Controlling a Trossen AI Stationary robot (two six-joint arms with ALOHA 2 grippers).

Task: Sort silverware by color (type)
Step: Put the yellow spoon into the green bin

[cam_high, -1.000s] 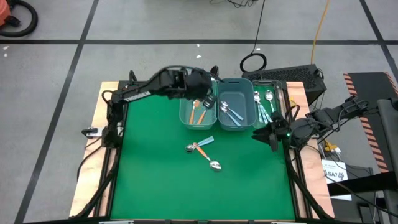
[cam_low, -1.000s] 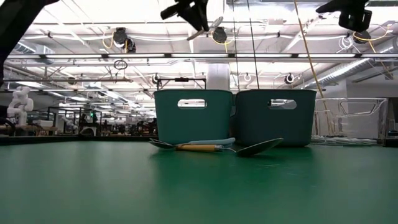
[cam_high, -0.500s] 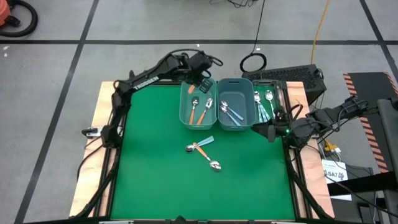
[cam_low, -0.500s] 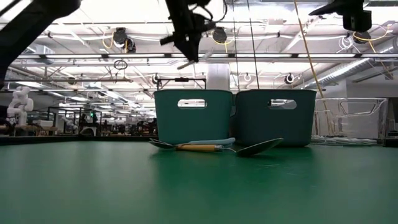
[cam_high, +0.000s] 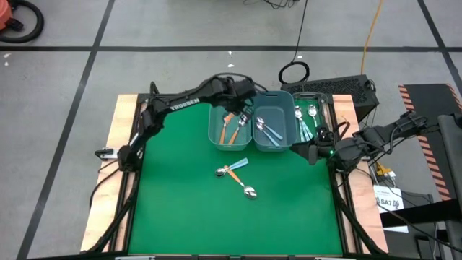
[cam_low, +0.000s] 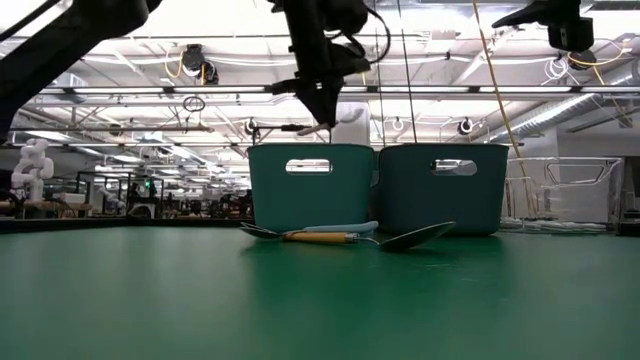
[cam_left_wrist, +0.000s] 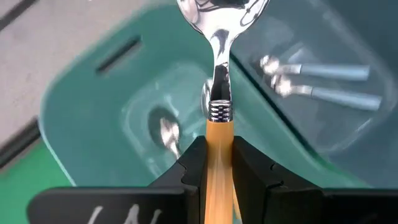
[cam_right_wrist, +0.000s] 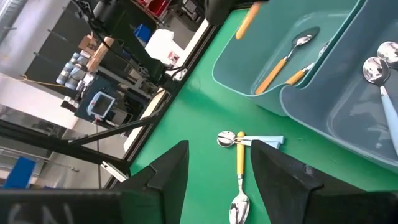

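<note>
Your left gripper (cam_left_wrist: 217,163) is clamped on the orange plastic handle of a metal-bowled spoon (cam_left_wrist: 219,93), holding it above the leftmost of the translucent teal plastic bins (cam_high: 229,128), where two more orange-handled spoons (cam_high: 231,130) already lie. The main risk, as I judge it, is where the spoon falls when you let go: in the left wrist view its bowl reaches out over the wall shared with the middle teal bin (cam_high: 273,128), which holds the light-blue-handled spoons (cam_left_wrist: 320,81), so a release here could tip it across that wall into the wrong colour. Releasing from this height could also make it bounce off the rim and out onto the green table mat (cam_high: 188,195). The handle sits straight between the fingers (cam_left_wrist: 193,167) with the shiny bowl pointing away from the wrist, so the grip looks secure. Lower it and bring it more squarely over the left bin before opening. On the mat, near the bins, an orange-handled spoon and a light-blue-handled spoon (cam_high: 237,171) lie crossed and touching, not yet sorted. The teal-green-handled spoons (cam_high: 309,121) rest in the rightmost tray. Your right gripper (cam_right_wrist: 217,163) waits at the table's right edge with its fingers spread and empty.
</note>
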